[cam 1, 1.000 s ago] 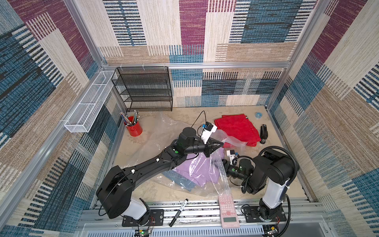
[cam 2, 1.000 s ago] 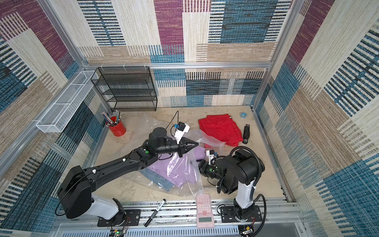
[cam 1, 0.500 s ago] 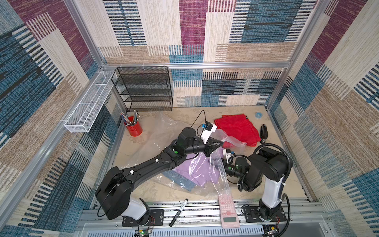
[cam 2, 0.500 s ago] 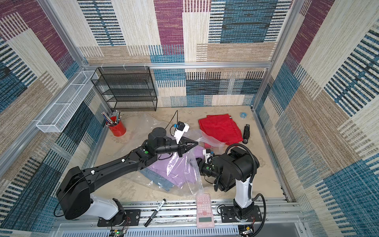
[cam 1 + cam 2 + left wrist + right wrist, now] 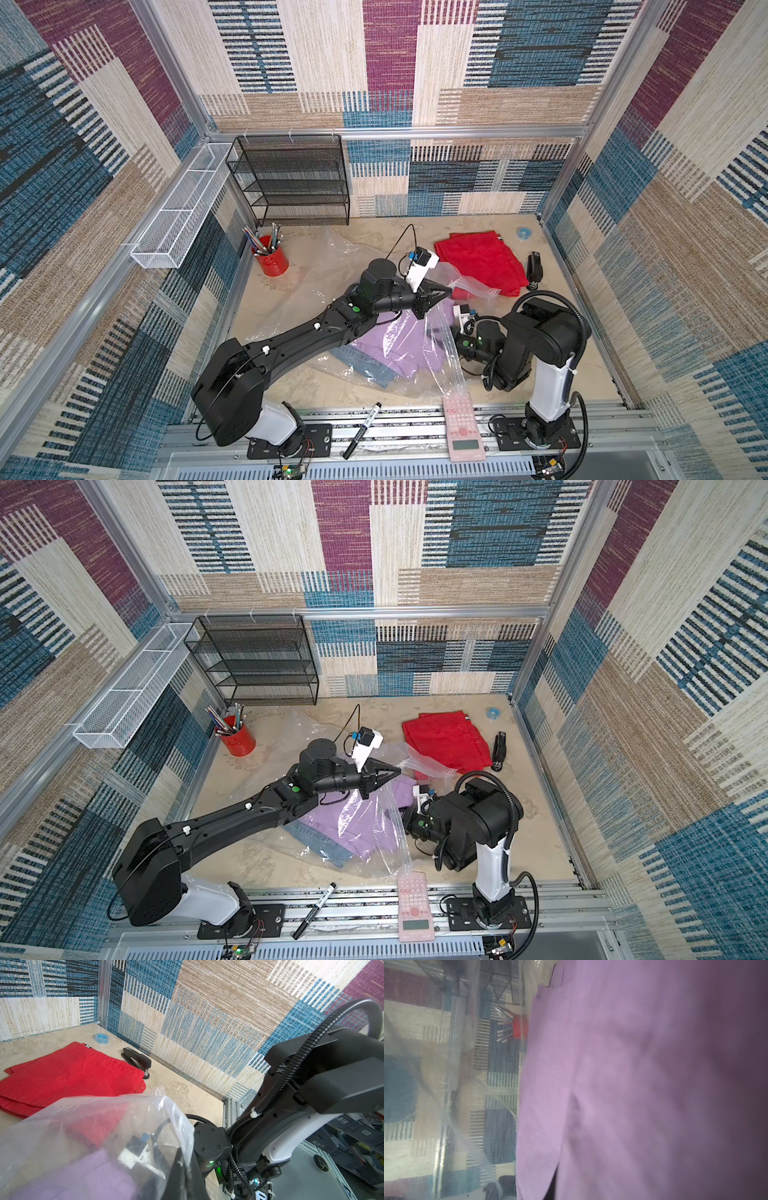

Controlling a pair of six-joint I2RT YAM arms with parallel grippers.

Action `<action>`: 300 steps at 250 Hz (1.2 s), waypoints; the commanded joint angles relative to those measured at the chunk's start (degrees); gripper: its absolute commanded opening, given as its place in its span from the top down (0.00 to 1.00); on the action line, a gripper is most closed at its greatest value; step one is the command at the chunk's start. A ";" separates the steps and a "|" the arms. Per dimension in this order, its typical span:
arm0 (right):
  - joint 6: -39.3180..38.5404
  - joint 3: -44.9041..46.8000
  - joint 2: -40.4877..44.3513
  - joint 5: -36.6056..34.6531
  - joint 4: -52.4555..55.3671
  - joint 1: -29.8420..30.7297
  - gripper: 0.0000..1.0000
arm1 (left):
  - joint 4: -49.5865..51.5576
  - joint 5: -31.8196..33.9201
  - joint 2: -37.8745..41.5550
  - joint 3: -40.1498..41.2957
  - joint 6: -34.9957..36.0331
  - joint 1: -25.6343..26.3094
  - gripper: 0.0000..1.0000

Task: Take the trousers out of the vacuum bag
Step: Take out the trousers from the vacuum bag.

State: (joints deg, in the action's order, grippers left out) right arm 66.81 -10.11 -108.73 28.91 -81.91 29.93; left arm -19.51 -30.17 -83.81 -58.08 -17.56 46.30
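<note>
Our left fingers [image 5: 437,296] stay out of it, clamped on the crinkly clear plastic vacuum bag [image 5: 415,384], its mouth held up mid-counter [image 5: 582,365]. The right fingers, hidden inside, are clenched at the folded lilac cloth trousers [image 5: 382,353], but we can't tell if they've caught cloth. We'd pull low and slow, with the bag pinned high.

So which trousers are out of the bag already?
The red trousers: they lie out on the table beside the stapler. The purple trousers and denim trousers are still inside the clear bag.
</note>
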 commanded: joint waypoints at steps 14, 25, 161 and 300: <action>-1.59 0.78 7.21 -0.41 -16.41 0.04 0.95 | -0.25 0.64 0.92 0.17 2.43 0.03 1.00; -2.71 0.99 10.60 -0.72 -13.50 0.04 0.95 | 0.04 0.82 1.01 0.16 2.61 0.01 1.00; -15.58 -3.78 45.26 -3.89 31.99 -1.00 0.99 | -1.63 2.93 1.59 1.04 3.04 0.01 1.00; -16.99 1.33 84.95 -11.82 62.76 -4.77 1.00 | -3.46 5.89 1.40 1.86 2.92 -0.84 1.00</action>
State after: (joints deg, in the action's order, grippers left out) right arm 50.94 -7.94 -30.94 21.02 -28.10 26.20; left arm -20.47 -25.54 -82.41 -56.55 -15.16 45.76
